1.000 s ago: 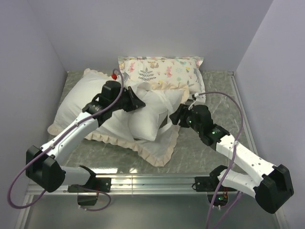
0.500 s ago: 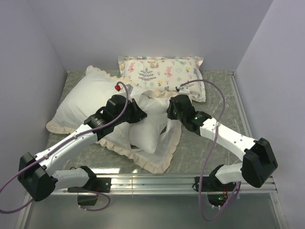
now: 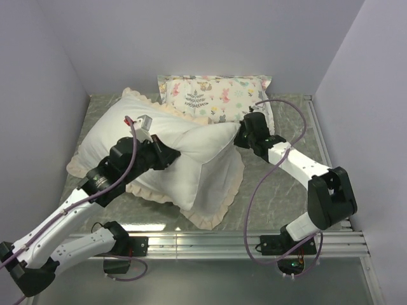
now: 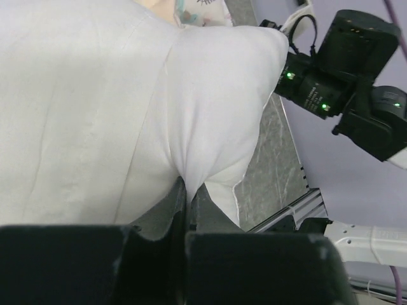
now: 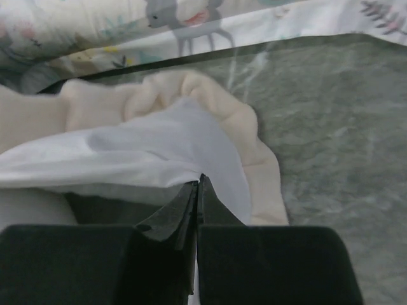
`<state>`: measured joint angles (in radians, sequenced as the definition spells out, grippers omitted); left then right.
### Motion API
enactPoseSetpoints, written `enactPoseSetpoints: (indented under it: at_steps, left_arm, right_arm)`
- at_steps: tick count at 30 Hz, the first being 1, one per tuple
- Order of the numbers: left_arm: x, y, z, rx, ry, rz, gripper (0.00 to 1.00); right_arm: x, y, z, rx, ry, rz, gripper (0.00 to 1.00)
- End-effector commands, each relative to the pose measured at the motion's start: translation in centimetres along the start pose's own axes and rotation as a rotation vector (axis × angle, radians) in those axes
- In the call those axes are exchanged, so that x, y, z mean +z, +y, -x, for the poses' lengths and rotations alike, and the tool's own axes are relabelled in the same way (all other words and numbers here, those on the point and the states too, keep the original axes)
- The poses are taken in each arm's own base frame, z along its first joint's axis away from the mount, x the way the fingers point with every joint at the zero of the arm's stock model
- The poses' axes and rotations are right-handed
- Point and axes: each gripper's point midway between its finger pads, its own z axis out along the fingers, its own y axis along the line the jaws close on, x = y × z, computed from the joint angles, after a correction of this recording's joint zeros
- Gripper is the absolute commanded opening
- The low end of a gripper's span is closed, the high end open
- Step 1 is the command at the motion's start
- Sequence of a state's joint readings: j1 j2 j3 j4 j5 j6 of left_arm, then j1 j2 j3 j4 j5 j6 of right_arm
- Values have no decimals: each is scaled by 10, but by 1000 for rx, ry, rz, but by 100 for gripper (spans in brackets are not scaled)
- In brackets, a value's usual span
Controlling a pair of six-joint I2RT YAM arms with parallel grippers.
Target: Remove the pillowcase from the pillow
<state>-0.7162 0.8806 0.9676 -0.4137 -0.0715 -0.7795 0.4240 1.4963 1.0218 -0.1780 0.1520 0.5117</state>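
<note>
We see the pillow (image 3: 198, 152) plump and white in the middle of the table (image 3: 280, 190), stretched between the two arms; the pillowcase (image 3: 219, 200) lies under and around it, its cream frill showing along the near right edge and at the far left corner; how much of the pillow sits inside the cover we cannot tell, and no grey face shows.

The left gripper (image 3: 170, 152) is clenched, its jaws pressed together on a fold of white cloth at the pillow's left side; in the left wrist view the cloth bunches into the pinch beside a seam; whether pillowcase cloth is caught in it too we cannot tell. The right gripper (image 3: 241, 136) is likewise clamped, nipping the pillow's far right corner; the right wrist view shows the white cloth drawn into the closed jaws with the frill just behind it.

The printed pillow (image 3: 213, 94) lies against the back wall (image 3: 203, 38), just behind the right gripper and touching the frill; the side wall (image 3: 362, 95) stands close on the right; a purple cable (image 3: 270, 171) loops from the right wrist across the table to the rail (image 3: 210, 241); the left arm (image 3: 76, 203) crosses the near left frill and hides that part.
</note>
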Motion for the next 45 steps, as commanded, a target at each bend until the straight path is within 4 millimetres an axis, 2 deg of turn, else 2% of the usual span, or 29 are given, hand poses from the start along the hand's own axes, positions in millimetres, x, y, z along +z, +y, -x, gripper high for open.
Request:
enactPoseSetpoints:
  at_steps: [1,4,6,7,8,9,10,11,12,13,15,17,18,20,21,22,23,25,26,27,29,30,33,37,39,40,43,44,45]
  left_arm:
    - [-32,-34,48,-22,-159,-99,0]
    - [-28,-44,59,-48,-203,-141,0]
    - [-21,-51,62,-70,-223,-172,0]
    - [-14,-59,71,-85,-263,-201,1]
    - [-9,-61,74,-95,-274,-205,0]
    - [-4,-64,77,-106,-286,-215,1]
    - [7,-70,81,-111,-304,-228,1]
    - [14,-70,80,-112,-299,-217,1]
    - [16,-79,91,-124,-332,-237,0]
    - [33,-78,87,-117,-317,-217,0]
    - [43,-91,97,-118,-335,-212,0]
    - [69,-96,83,-106,-289,-201,0]
    - [71,-107,89,-110,-301,-227,1]
    - [95,-117,71,-99,-246,-227,1]
    - [98,-131,75,-90,-246,-255,0]
    - [115,-130,63,-77,-215,-240,0]
    - [121,-135,56,-67,-194,-240,5]
    - [134,-139,51,-43,-163,-232,15]
    - [136,-140,49,-37,-156,-235,35]
    - [137,-143,45,-20,-139,-253,45]
    - [137,-142,41,-6,-122,-248,65]
    - [135,-142,42,10,-118,-241,69]
    - [122,-124,46,34,-127,-153,78]
    - [87,-87,77,74,-226,27,83]
    - [78,-47,84,122,-244,188,86]
    - [73,-22,98,120,-267,257,87]
    - [69,36,98,146,-209,375,90]
    - [67,72,102,132,-206,460,91]
    - [68,85,102,146,-187,475,91]
  right_arm:
    - [4,23,34,45,-77,158,0]
    - [-6,70,36,35,-31,390,0]
    - [-18,87,37,19,-7,474,5]
    - [-25,90,39,15,-11,500,13]
    - [-33,93,44,22,-26,526,37]
    - [-49,95,54,24,-57,547,49]
    - [-57,95,60,24,-69,560,65]
    - [-62,86,70,47,-81,539,70]
    - [-74,82,85,60,-103,529,73]
    - [-78,76,95,74,-116,504,75]
    - [-92,52,117,121,-168,390,80]
    - [-105,40,127,148,-210,338,85]
    - [-121,40,134,150,-246,352,86]
    - [-143,44,136,145,-272,392,87]
    - [-144,43,129,143,-261,399,88]
    - [-147,44,123,141,-252,409,88]
    - [-155,43,121,135,-262,424,89]
    - [-150,41,94,133,-211,447,90]
    - [-157,44,91,126,-228,481,90]
    - [-147,40,68,125,-179,483,91]
    - [-145,45,50,94,-165,507,92]
    - [-136,41,33,85,-135,491,93]
    - [-129,41,15,62,-122,479,93]
    - [-125,37,9,29,-140,403,95]
    - [-122,32,7,13,-144,367,96]
    - [-121,30,4,11,-141,363,98]
    - [-113,33,-4,8,-125,387,100]
    - [-104,35,-8,6,-111,390,100]
    - [-99,37,-13,-2,-87,401,100]
